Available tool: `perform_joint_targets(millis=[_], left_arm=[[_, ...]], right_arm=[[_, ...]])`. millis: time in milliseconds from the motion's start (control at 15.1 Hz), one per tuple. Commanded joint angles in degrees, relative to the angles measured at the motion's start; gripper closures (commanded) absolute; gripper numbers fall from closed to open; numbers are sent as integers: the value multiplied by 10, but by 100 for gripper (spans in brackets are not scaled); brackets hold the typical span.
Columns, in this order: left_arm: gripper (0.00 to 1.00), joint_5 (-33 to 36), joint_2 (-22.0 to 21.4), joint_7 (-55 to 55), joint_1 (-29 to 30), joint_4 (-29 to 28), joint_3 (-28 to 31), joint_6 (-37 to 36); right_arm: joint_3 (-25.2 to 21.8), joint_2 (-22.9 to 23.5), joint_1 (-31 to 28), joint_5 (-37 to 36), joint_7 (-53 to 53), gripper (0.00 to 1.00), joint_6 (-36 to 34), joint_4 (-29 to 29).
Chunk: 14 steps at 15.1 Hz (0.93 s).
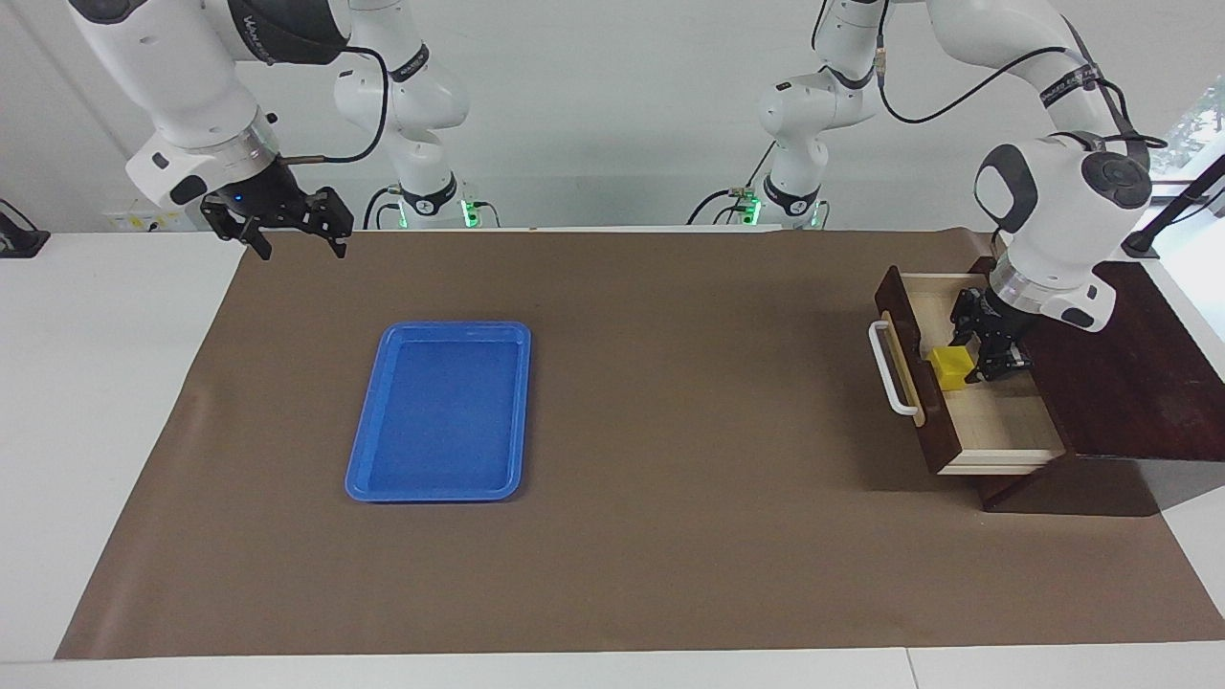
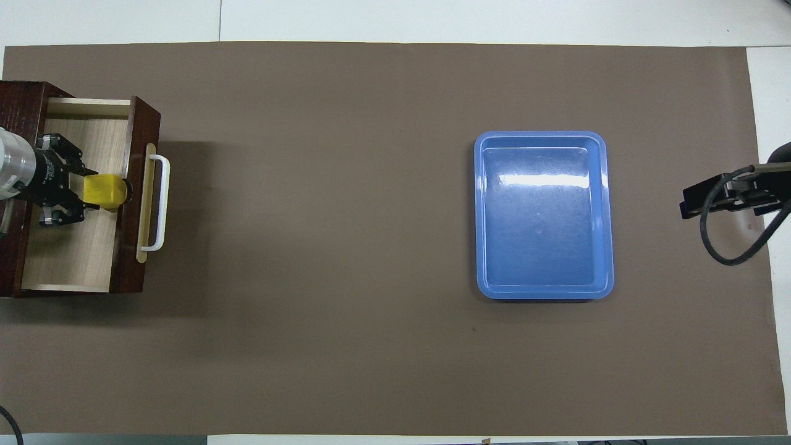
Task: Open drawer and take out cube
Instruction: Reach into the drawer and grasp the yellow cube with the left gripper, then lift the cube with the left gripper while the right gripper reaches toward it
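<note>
— How many of each thing are on the bench?
— One drawer with one white handle, one yellow cube, one blue tray.
— And pincers?
— Two: the left pincer beside the cube, the right pincer well apart from the tray.

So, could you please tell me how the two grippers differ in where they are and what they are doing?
The left gripper is down inside the open drawer, while the right gripper waits up in the air at the right arm's end of the table. The left gripper is closed around the yellow cube; the right gripper is open and holds nothing. Both are black two-finger grippers on white arms.
</note>
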Motion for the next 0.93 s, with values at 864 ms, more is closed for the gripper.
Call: perform_joint_targets(millis=[864], left_arm=[[100, -18, 25, -45, -123, 230, -1, -231]], right_arm=[[8, -18, -3, 23, 86, 0, 12, -31]])
